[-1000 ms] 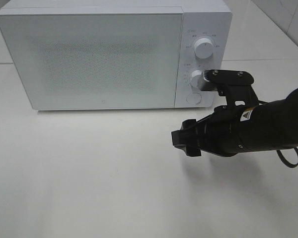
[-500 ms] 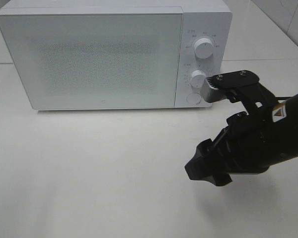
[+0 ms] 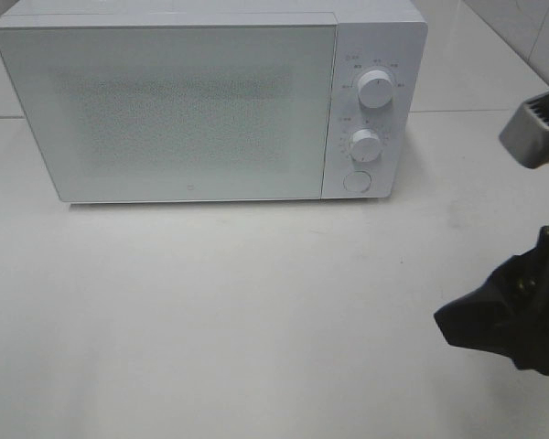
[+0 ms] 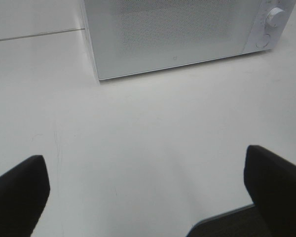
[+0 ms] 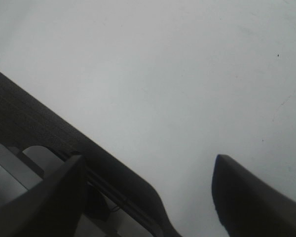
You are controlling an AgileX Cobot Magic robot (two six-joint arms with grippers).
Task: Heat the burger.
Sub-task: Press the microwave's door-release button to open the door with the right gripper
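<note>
The microwave stood on the white table with its door shut, and I could not tell what lay behind the speckled window. I could not see the burger. My left gripper and right gripper had fingers spread, holding nothing.

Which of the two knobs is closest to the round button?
The lower knob, directly above the button; the upper knob sits farther up.

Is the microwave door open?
No, the microwave door is closed flat against the front, level with the dial panel.
</note>
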